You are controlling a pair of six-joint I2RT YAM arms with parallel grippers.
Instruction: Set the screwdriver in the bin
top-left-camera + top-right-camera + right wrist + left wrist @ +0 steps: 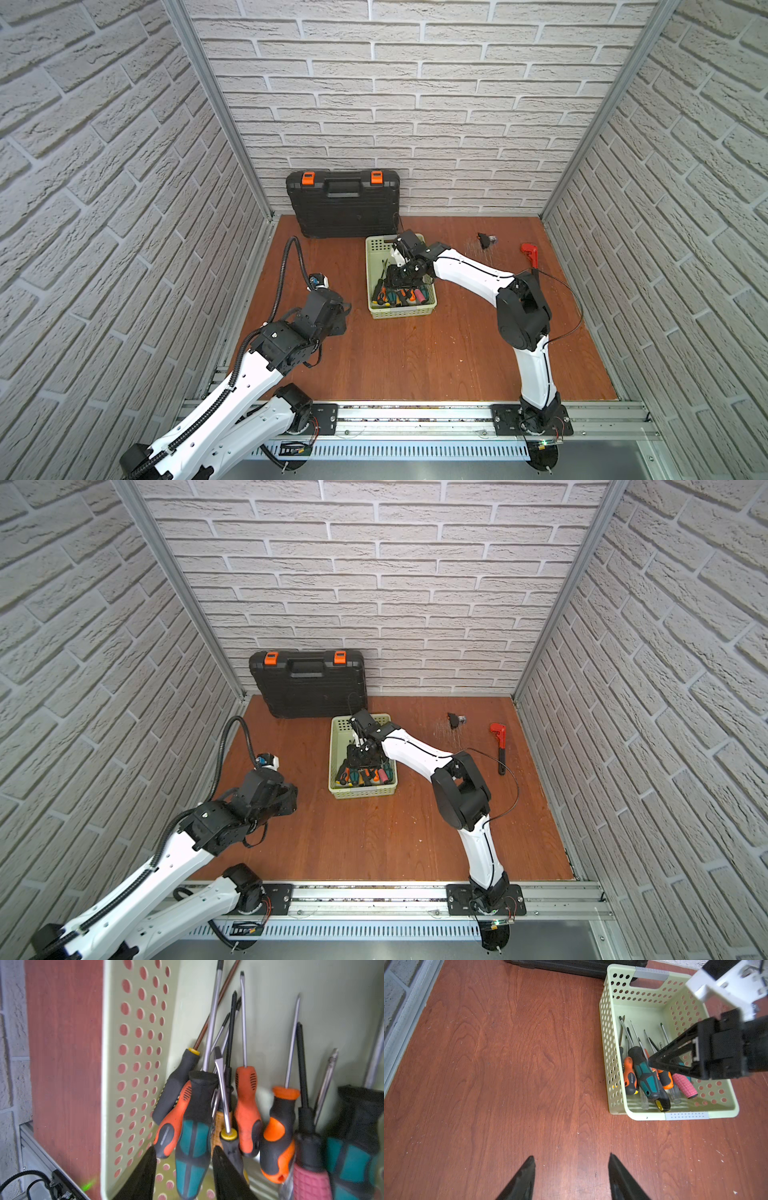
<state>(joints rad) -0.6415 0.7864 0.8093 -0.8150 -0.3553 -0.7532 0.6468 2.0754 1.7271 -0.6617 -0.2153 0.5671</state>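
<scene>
The teal-handled screwdriver (193, 1147) lies in the bin (681, 1116) among other screwdrivers (247, 1105), long axis along the bin's length, tip toward its far end, handle between the jaws of the right gripper (185, 1149), parted partway and seemingly not pinching it.

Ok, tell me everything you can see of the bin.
The bin is a pale green, shallow rectangular basket, plastic by its look, with round-holed walls, a handle slot at the far end and grey strips on both end rims. It sits upright on the wooden table, in front of the black case. Screwdrivers lie inside, handles toward the near end; the right gripper reaches in.
</scene>
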